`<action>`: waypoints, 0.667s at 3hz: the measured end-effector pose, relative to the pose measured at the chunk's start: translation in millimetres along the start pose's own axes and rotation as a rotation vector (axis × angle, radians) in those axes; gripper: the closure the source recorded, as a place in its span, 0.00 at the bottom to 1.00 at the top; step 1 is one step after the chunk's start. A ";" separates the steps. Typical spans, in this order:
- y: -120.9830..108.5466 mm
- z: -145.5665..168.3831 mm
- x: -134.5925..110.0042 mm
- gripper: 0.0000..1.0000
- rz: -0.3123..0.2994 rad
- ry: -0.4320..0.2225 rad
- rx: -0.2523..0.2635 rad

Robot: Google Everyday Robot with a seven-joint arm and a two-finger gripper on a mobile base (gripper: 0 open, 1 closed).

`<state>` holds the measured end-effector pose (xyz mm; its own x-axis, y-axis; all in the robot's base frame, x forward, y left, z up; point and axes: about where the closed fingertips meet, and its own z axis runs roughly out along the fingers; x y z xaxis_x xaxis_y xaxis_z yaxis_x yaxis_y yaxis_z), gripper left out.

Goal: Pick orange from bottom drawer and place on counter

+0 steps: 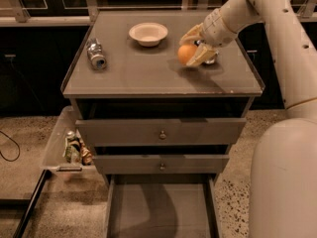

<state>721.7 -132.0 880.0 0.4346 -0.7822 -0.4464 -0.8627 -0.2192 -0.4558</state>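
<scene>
The orange [185,54] is held between the pale fingers of my gripper [192,47], which is shut on it. It hangs just above the right middle of the counter [143,76], casting a shadow there. The arm reaches in from the upper right. The bottom drawer [161,209] is pulled open at the bottom of the frame, and its floor is bare. The two knobbed drawers above it are slightly open.
A pale bowl [148,33] stands at the back middle of the counter. A silver can [96,54] lies on its side at the left. A small metallic object [211,59] sits just behind the gripper. A clear tray [67,148] with bottles hangs left of the cabinet.
</scene>
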 end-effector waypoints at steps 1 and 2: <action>1.2 0.5 11.9 1.00 0.016 0.009 0.002; 2.8 2.9 19.2 1.00 0.024 0.015 -0.002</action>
<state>728.4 -146.0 868.0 0.4096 -0.7962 -0.4454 -0.8735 -0.2015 -0.4432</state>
